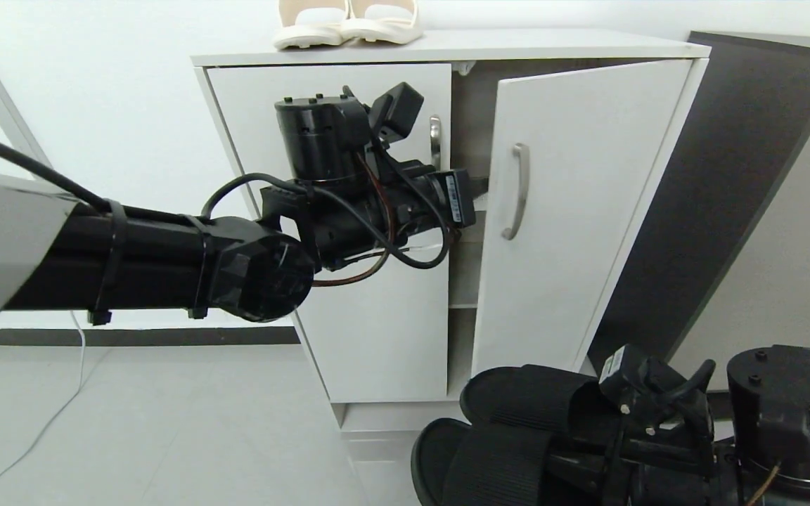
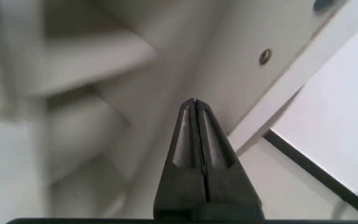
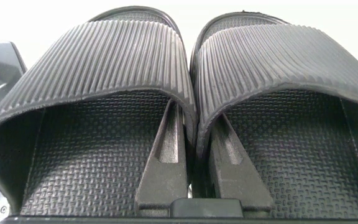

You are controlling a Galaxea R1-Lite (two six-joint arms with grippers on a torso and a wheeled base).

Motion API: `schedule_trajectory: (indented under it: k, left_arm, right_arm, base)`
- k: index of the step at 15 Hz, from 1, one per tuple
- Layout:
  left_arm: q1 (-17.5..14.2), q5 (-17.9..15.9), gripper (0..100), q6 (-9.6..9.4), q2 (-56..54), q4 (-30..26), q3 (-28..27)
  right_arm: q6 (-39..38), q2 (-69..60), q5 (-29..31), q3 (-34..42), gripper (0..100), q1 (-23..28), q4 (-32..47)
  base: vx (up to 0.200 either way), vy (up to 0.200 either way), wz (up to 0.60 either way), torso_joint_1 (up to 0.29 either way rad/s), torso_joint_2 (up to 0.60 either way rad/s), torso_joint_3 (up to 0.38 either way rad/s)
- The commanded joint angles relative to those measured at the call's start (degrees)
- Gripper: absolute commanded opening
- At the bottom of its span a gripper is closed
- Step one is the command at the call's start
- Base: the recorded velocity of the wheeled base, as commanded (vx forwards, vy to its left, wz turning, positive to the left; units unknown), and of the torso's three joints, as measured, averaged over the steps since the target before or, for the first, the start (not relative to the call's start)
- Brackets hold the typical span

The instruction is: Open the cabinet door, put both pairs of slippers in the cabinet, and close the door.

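Left wrist view shows left gripper [image 2: 195, 107] closed by ajar door [image 1: 574, 211] of white cabinet [image 1: 553, 48], right gripper [image 3: 196, 116] clamps black ribbed slippers [image 1: 517, 414] lower right, cream slippers [image 1: 345, 24] atop cabinet

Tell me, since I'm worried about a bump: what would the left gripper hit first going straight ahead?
Probably the inner face of the partly open right door, which the shut left gripper points at from inside the gap; depth is unclear.

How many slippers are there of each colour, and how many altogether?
Black slippers, gripped by the right pincer: 2
Cream slippers, on top of the cabinet: 2
Total: 4
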State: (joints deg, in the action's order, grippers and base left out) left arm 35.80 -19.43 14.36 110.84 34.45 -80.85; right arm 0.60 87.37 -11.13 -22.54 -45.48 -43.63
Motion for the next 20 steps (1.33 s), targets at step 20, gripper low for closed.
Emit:
schedule_trajectory:
  k: [20]
  left_arm:
    - [-8.38, 0.97, 0, 1.37, -18.82, 10.73, 25.3]
  right_arm:
    - [0.98, 0.87, 0.23, -1.54, 0, 3.21, -0.14]
  base:
    - [-0.03, 0.0, 0.0, 0.0, 0.0, 0.001]
